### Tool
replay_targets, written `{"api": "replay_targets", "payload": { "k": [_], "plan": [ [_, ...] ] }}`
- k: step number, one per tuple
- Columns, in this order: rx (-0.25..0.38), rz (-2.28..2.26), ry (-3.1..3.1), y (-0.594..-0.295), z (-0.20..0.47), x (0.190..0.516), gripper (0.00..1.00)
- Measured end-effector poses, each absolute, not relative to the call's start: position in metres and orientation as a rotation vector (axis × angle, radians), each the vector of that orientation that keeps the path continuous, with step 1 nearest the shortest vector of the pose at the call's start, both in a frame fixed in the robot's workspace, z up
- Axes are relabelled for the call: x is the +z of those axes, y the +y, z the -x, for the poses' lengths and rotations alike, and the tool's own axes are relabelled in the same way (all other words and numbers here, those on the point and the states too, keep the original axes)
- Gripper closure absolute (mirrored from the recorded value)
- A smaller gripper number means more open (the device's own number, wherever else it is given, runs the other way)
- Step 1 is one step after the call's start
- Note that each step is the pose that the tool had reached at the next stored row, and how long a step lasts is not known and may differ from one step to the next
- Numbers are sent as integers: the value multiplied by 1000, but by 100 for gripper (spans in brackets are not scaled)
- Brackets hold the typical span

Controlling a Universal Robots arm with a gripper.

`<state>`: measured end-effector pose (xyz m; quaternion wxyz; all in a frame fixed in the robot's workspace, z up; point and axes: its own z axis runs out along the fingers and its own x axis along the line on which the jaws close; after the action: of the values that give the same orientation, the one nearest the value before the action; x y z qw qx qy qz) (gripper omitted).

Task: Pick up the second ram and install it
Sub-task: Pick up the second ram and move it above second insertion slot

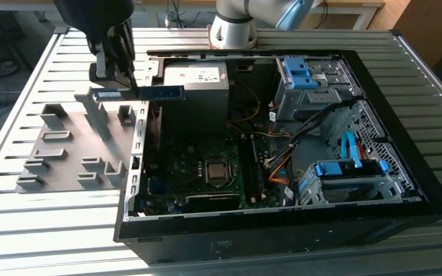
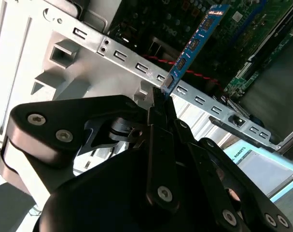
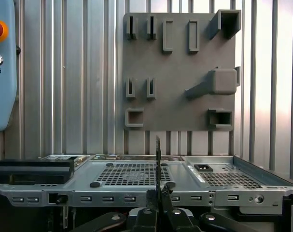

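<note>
Tool (image 1: 118,85) pinched shut on ram (image 1: 166,92), ram level. Case wall (image 1: 138,150) right under tool, tray (image 1: 67,156) below beside it, PSU (image 1: 198,80) near ram's free tip.

Daylight glances off the table (image 1: 37,230) in the exterior view, yet the case (image 1: 282,230) stays dim inside (its front wall nearly black). In the first wrist view glare whitens some slats (image 3: 262,72) and the tray (image 3: 175,101) throws soft shadows. In the second wrist view the gripper (image 2: 161,94) looms dark against the washed-out table, the ram (image 2: 194,41) bright blue.
</note>
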<state>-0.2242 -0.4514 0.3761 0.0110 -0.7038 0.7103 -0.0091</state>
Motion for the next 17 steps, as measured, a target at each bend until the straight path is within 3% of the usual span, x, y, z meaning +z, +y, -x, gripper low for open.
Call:
{"api": "replay_targets", "payload": {
  "k": [17],
  "plan": [
    [-28,2196,2216,-451,193,376,86]
  ]
}}
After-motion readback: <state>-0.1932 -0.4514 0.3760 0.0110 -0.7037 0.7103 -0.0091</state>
